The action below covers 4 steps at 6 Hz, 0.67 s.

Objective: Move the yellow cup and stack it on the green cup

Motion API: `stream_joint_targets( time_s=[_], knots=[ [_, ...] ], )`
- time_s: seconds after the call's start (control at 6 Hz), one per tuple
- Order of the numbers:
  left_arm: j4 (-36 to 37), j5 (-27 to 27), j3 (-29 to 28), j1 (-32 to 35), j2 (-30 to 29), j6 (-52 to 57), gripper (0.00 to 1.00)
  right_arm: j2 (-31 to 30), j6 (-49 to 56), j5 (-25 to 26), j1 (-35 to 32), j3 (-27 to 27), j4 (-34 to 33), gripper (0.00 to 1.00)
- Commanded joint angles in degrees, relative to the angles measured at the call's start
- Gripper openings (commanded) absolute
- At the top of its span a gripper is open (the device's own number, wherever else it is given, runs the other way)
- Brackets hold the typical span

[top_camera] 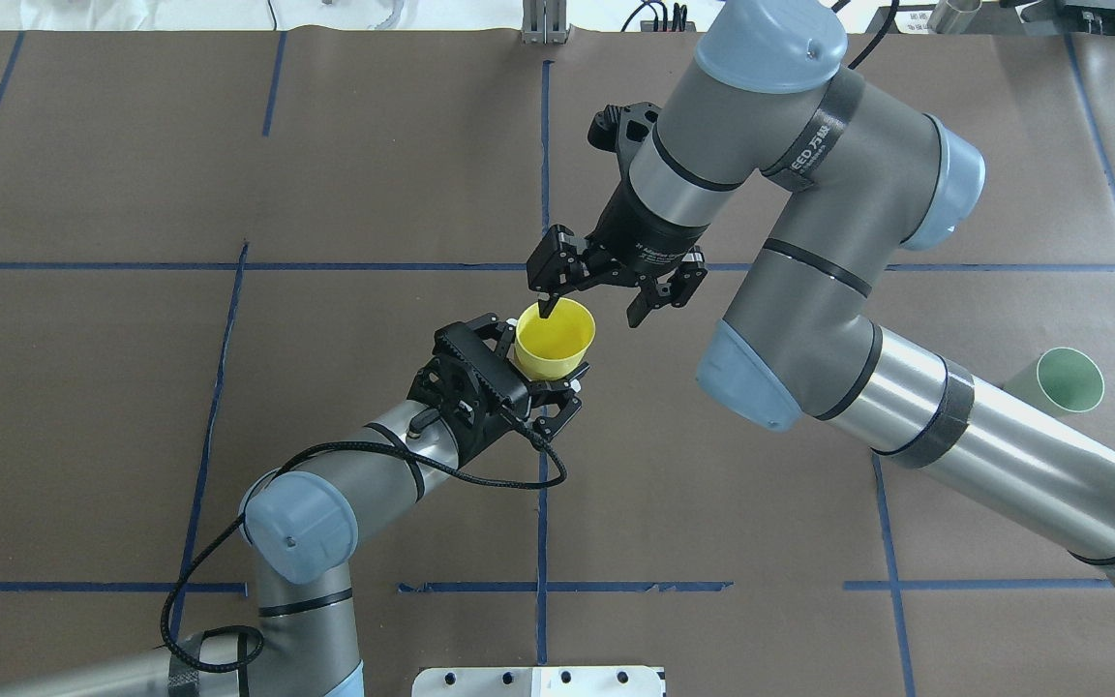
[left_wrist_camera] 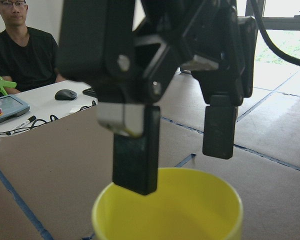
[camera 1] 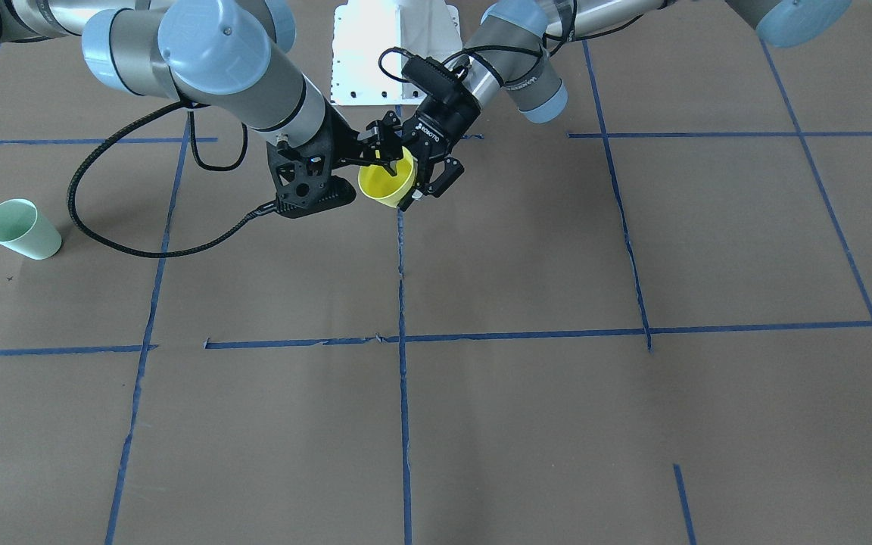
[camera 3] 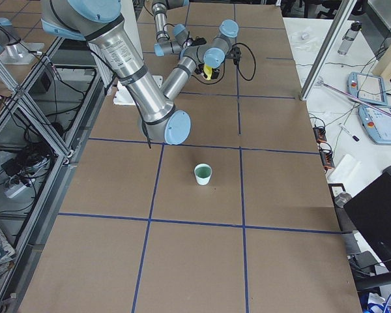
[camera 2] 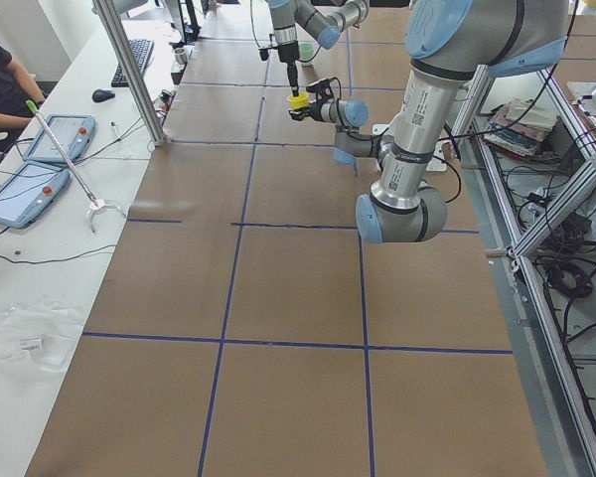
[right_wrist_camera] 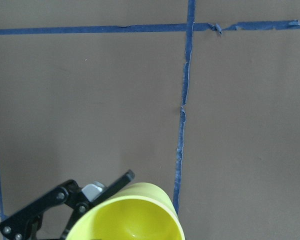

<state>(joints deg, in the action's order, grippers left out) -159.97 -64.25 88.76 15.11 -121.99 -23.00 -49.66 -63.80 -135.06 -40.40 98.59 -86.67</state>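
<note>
The left gripper (top_camera: pixel 548 376) is clamping the yellow cup (top_camera: pixel 555 339), holding it mouth-up off the table (top_camera: pixel 374 174), while the right gripper (top_camera: pixel 591 312), jaws apart, is hanging at its 1 o'clock in the overhead view with one finger (top_camera: pixel 546 306) inside the rim, and the green cup (top_camera: pixel 1066 382) is standing well apart at 3 o'clock.

**Illumination and image quality in the six views.**
Light is bright, even and diffuse, falling from above; shadows on the brown table covering (camera 1: pixel 481 265) are faint and soft-edged. The front-facing view is slightly hazy, and its white base plate (camera 1: pixel 387 53) is washed out. In the left wrist view the window (left_wrist_camera: pixel 285 7) is blown out to glare, while the near right gripper (left_wrist_camera: pixel 177 175) and the rim of the yellow cup (left_wrist_camera: pixel 190 210) are out of focus. The right wrist view is sharp on the table covering, softer on the cup.
</note>
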Motion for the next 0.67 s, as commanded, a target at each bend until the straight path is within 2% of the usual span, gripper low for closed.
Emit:
stream_joint_targets(
  time_s=[0.0,0.17,0.33,0.5],
  knots=[
    [-0.1,0.0,0.3,0.0,-0.1,0.1,0.39,-0.4,0.1,0.4,0.4,0.4,0.0,0.93],
    [-0.1,0.0,0.4,0.0,-0.2,0.0,0.40,-0.5,0.3,0.6,0.9,0.3,0.0,0.83],
    [-0.1,0.0,0.4,0.0,-0.2,0.0,0.44,-0.7,0.5,0.6,1.1,0.4,0.2,0.65],
    [-0.1,0.0,0.4,0.0,-0.2,0.0,0.47,-0.8,0.6,1.3,1.2,0.8,0.3,0.41]
  ],
)
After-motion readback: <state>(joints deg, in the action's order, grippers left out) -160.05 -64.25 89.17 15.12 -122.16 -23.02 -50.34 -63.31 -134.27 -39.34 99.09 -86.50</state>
